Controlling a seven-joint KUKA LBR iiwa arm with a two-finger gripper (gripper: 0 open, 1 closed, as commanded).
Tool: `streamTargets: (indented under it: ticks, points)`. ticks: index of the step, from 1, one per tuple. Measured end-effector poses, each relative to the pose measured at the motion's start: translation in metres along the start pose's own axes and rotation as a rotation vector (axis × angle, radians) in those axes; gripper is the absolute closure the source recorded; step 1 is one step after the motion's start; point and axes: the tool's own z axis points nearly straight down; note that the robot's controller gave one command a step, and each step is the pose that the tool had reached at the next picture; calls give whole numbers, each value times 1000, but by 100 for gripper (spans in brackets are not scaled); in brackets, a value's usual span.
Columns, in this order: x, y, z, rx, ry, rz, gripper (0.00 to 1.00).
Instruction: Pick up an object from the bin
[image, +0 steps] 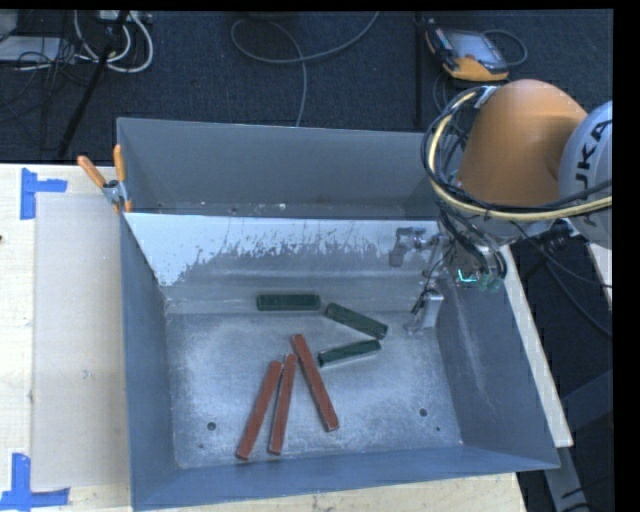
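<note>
My gripper (416, 285) hangs over the bin's right side, near the back wall, open, with nothing between its fingers (426, 310). Closest to it are two dark green bars: one (355, 320) lies slanted just left of the lower fingertip, and another (348, 352) rests a little below that. A third dark green bar (288, 301) lies flat further left, along the foot of the back wall. The gripper touches none of them.
Three red-brown bars lie in the middle of the floor: one (314, 382) slants down to the right, and two (283, 403) (259, 410) lean side by side toward the front left. The bin's walls slope steeply inward around the floor.
</note>
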Motion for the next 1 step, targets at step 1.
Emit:
streamTargets:
  ticks: [1]
  points:
    - [-11, 17, 163, 0, 0, -25, 0]
